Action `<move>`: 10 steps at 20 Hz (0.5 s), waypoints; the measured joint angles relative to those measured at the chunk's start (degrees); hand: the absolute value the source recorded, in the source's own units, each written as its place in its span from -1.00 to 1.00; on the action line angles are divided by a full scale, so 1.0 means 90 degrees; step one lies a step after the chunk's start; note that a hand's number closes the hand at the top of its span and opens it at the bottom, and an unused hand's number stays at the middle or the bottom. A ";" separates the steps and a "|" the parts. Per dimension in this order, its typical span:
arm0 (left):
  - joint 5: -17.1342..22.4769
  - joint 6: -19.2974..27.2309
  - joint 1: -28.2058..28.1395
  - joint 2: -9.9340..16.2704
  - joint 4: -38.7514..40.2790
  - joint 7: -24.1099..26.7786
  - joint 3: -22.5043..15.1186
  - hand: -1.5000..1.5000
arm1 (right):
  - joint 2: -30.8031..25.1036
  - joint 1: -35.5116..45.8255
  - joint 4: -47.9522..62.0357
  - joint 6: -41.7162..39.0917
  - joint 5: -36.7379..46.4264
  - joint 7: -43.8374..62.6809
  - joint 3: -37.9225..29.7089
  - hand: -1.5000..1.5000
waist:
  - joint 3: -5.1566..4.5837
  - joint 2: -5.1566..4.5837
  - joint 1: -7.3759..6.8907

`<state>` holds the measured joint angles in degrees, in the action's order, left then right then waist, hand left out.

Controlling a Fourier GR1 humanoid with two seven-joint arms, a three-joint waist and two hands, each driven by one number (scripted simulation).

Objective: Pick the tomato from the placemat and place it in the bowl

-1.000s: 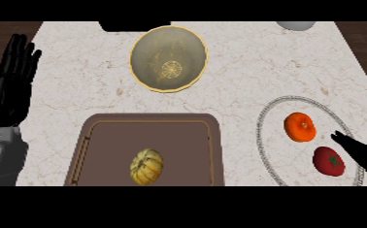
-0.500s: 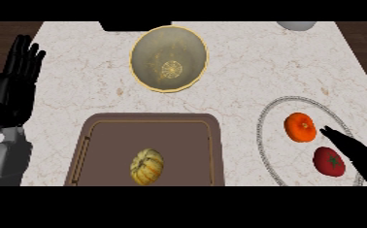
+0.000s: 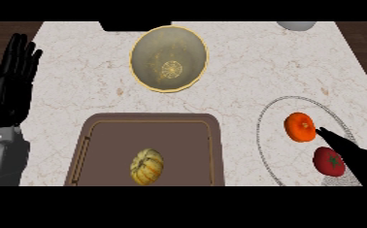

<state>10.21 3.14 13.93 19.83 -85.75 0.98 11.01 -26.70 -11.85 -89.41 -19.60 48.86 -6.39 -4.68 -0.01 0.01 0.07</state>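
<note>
A red tomato (image 3: 328, 162) lies on the round grey placemat (image 3: 276, 125) at the right, with an orange fruit (image 3: 299, 126) just above it. My right hand (image 3: 344, 148) comes in from the right edge, fingers straight, its tip between the orange fruit and the tomato and partly covering the tomato's upper right side. The hand holds nothing. The yellow-rimmed bowl (image 3: 154, 52) stands at the top centre, with only a pattern showing at its bottom. My left hand (image 3: 18, 76) rests open at the left edge, fingers up.
A brown tray (image 3: 108, 135) sits at the lower centre with a yellow striped squash (image 3: 147, 166) on it. A white object (image 3: 296, 24) shows at the counter's far right edge and a dark one (image 3: 125, 25) at the far left of centre.
My right hand has slid further left over the placemat, reaching between the orange fruit and the tomato. The left hand has barely shifted. Tomato and bowl have not moved.
</note>
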 measured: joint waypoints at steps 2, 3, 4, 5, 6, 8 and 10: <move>-0.0040 -0.0042 -0.0024 -0.0043 0.0045 0.0067 0.0021 0.00 | 0.0050 0.0050 0.0149 0.0017 0.0107 0.0014 -0.0046 -1.00 | -0.0002 0.0001 0.0002; -0.0098 -0.0001 -0.0005 -0.0116 0.0070 0.0097 -0.0015 0.00 | 0.0079 0.0074 0.0264 0.0058 0.0141 -0.0031 -0.0075 -1.00 | -0.0004 0.0003 0.0005; -0.0123 -0.0016 0.0001 -0.0127 0.0089 0.0108 0.0001 0.00 | 0.0104 0.0043 0.0272 0.0071 0.0191 -0.0038 -0.0101 -1.00 | -0.0004 0.0003 0.0007; -0.0076 -0.0069 -0.0074 -0.0090 -0.0045 0.0024 0.0046 0.00 | 0.0126 0.0110 0.0416 0.0126 0.0269 -0.0051 -0.0099 -1.00 | -0.0006 0.0005 0.0000; -0.0084 -0.0071 -0.0098 -0.0112 -0.0128 -0.0027 0.0057 0.00 | 0.0149 0.0154 0.0459 0.0132 0.0325 -0.0066 -0.0107 1.00 | -0.0006 0.0006 0.0000; -0.0117 -0.0101 -0.0050 -0.0118 -0.0011 0.0026 0.0082 0.00 | 0.0174 0.0313 0.0793 0.0455 0.0421 -0.0357 -0.0135 1.00 | -0.0030 0.0016 0.0004; -0.0101 -0.0149 -0.0021 -0.0097 -0.0003 -0.0002 0.0122 0.00 | 0.0186 0.0378 0.0899 0.0680 0.0459 -0.0579 -0.0186 1.00 | -0.0044 0.0022 0.0009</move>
<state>9.31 1.80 13.74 18.96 -85.78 0.97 12.11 -25.03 -8.45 -81.32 -13.48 52.99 -11.59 -6.35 -0.40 0.21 0.15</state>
